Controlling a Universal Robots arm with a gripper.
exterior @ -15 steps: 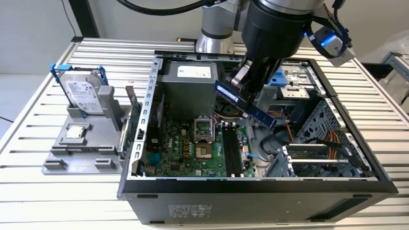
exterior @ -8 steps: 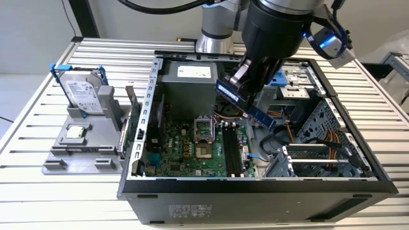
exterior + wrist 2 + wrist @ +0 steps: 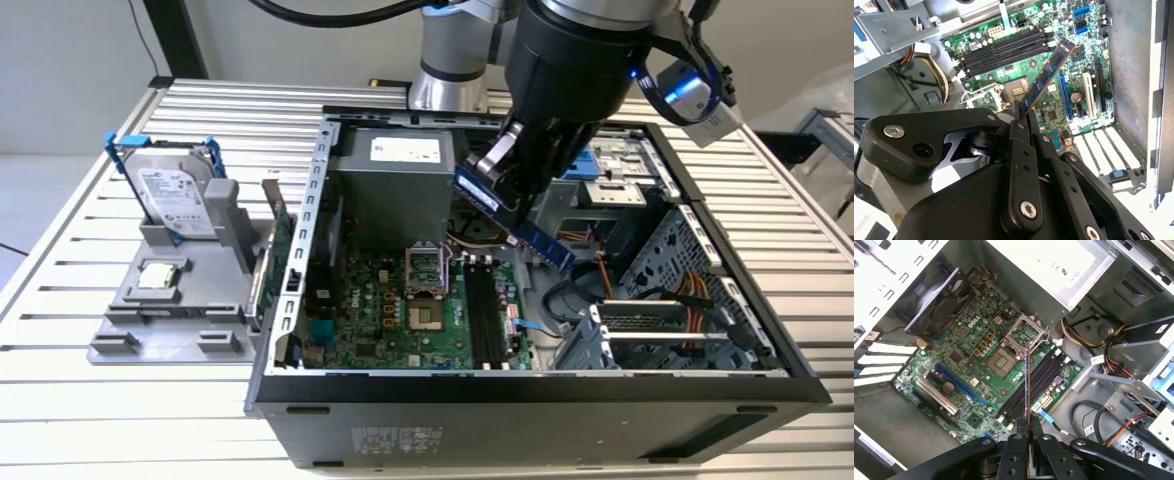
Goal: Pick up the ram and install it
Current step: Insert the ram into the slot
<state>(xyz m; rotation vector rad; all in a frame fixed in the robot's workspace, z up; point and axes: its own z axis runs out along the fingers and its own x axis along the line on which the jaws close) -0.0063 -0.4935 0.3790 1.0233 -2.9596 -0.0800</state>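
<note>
Exterior view: gripper point(image 3: 509, 186) was clenched on ram point(image 3: 547, 245), stick tilted, above mobo slots point(image 3: 483, 315) in open case point(image 3: 534, 386), not seated.

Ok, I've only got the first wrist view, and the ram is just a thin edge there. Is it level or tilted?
Observer: Tilted. In the exterior view the ram slants down toward that view's right, clamped in the end effector.
Operator: Is it in a slot?
Observer: No. In the second wrist view its free end hangs above the board, angled across the black memory slots rather than lined up with them.
Operator: Anything outside the case?
Observer: Yes. On the exterior view's left of the computer case, a hard drive stands upright in a grey holder, with a processor chip lying flat on it.
</note>
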